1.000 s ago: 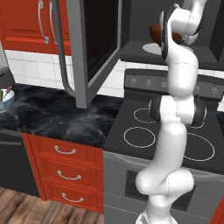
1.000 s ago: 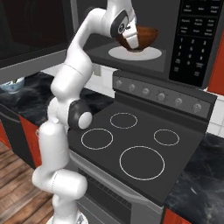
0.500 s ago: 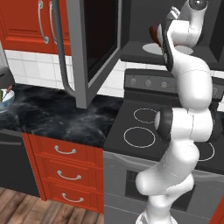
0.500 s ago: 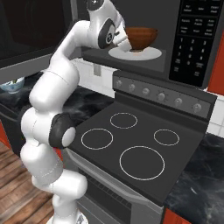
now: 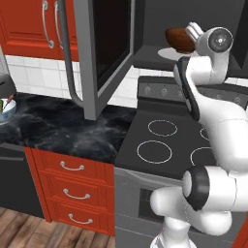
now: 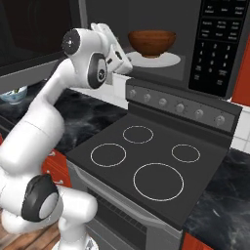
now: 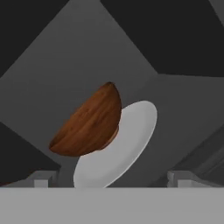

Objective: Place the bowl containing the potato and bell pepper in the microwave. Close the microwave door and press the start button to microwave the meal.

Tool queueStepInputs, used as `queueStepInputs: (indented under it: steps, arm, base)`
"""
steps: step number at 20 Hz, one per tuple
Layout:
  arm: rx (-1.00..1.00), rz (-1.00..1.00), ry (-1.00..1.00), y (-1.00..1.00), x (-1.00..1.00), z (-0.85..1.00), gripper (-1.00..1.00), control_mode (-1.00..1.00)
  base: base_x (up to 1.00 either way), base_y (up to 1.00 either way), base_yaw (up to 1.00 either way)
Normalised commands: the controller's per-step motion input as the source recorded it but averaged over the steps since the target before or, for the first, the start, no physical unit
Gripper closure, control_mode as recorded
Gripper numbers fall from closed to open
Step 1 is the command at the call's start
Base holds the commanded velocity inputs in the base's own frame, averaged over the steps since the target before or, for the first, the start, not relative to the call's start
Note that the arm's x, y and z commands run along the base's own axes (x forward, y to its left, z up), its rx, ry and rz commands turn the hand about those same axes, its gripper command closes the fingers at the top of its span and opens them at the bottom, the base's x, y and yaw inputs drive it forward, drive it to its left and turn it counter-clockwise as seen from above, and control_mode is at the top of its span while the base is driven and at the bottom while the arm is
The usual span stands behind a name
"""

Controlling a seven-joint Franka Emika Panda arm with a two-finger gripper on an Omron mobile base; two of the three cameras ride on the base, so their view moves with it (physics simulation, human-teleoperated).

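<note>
The brown wooden bowl stands upright on the white turntable plate inside the open microwave. Also in the left base view, the bowl sits in the dark cavity. Its rim hides the potato and the bell pepper. My gripper hangs open just left of the bowl, apart from it, holding nothing. From the hand camera the bowl and plate lie ahead of the spread gripper. The microwave door stands swung open to the left, its bar handle facing out.
The keypad panel is on the microwave's right side. Below lies the black stove with its knob row. A white bowl rests on the dark counter at far left. Red cabinets flank the door.
My gripper has let go of the bowl and drawn back out of the microwave to the left. The bowl stays on the plate.
</note>
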Motion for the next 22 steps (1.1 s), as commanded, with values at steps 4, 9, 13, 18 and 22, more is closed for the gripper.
queueStepInputs:
  steps: [4,9,13,18,22]
  arm:
    - [-0.06,0.09,0.0,0.17,-1.0,0.51,-1.0,-1.0]
    - [-0.29,0.3,0.13,0.23,-1.0,0.06,-1.0,-1.0]
    - [-0.45,0.47,0.23,0.4,-1.0,-0.03,-1.0,-1.0]
    - [-0.53,0.46,0.29,0.46,-0.99,0.0,-1.0,-1.0]
    - [-0.57,0.31,0.24,0.48,-0.77,0.0,-1.0,-1.0]
  base:
    - [0.0,0.0,0.0]
    - [0.0,0.0,0.0]
    - [0.0,0.0,0.0]
    - [0.0,0.0,0.0]
    - [0.0,0.0,0.0]
